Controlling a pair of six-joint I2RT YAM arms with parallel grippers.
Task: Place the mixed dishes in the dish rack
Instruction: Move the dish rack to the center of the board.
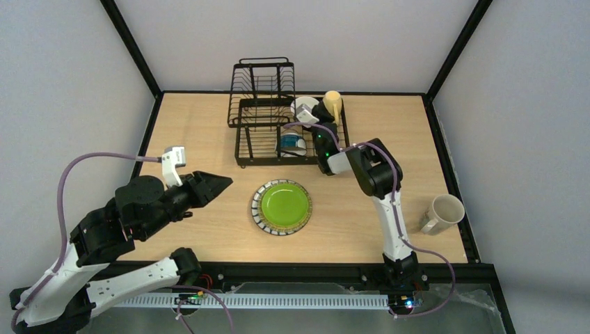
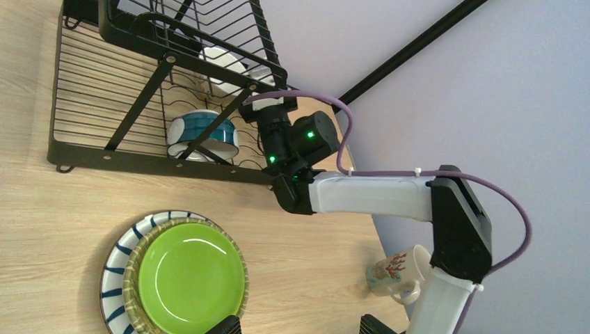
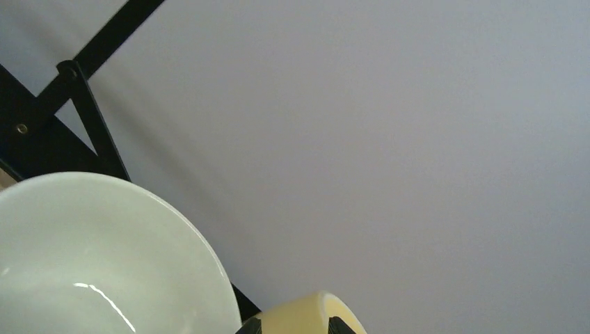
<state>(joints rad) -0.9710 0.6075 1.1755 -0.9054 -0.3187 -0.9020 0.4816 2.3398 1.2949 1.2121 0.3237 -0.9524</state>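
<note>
The fingers [image 2: 228, 325] of my left gripper [image 1: 224, 183] are spread wide and hold nothing. They point toward 3 o'clock at the green plate [image 1: 285, 205]. Bare table [image 1: 202, 132] lies between them, with more open wood toward the left edge. The plate lies flat and face up, its striped rim showing all round, well apart from the front rail of the dish rack [image 1: 268, 125] at its 12 o'clock.

In the rack's low tray a blue bowl [image 1: 292, 144] rests tilted against the wires. A white bowl [image 3: 104, 264] sits at the tray's far right.

My right gripper [image 3: 296, 328] is part open beside the yellow mug [image 1: 332, 104] at the rack's far right corner, just beside the white bowl. From above, the mug's long axis runs 12 to 6, with the base at 12.

The cream mug [image 1: 442, 213] stands near the table's right edge, handle at 8 o'clock.
</note>
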